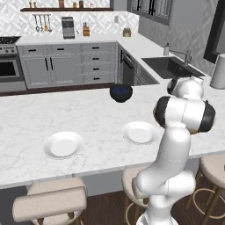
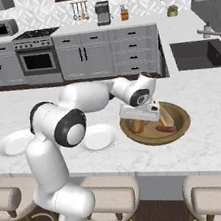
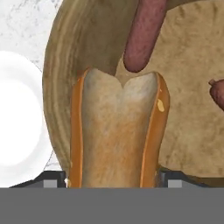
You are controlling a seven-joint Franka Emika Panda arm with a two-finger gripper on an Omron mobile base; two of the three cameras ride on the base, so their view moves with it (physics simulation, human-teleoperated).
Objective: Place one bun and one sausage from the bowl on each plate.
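Your gripper [image 3: 112,177] sits low inside the wooden bowl [image 2: 181,123], its 2 fingertips [image 3: 52,179] pressed against either flank of a bun [image 3: 116,131], so it is closed on that bun. Seen from the hand, the bun is long and thick, with glossy orange-tan sides and a paler, floury split top notched at the far end. It lies on the bowl's floor; you cannot tell whether it is lifted clear.

A sausage [image 3: 142,37], slim and dull reddish-brown, lies just beyond the bun's far end, near touching. The tip of a 2nd sausage [image 3: 217,92] shows at the right edge of the hand view. In the right base view another sausage [image 2: 166,129] lies in the bowl beside a bun [image 2: 165,118].

The bowl stands on the marble worktop [image 2: 213,141]. 2 white plates [image 1: 63,145] [image 1: 139,132] rest on the worktop, both bare; the nearer one lies just beside the bowl. A dark blue bowl [image 1: 121,93] stands further back
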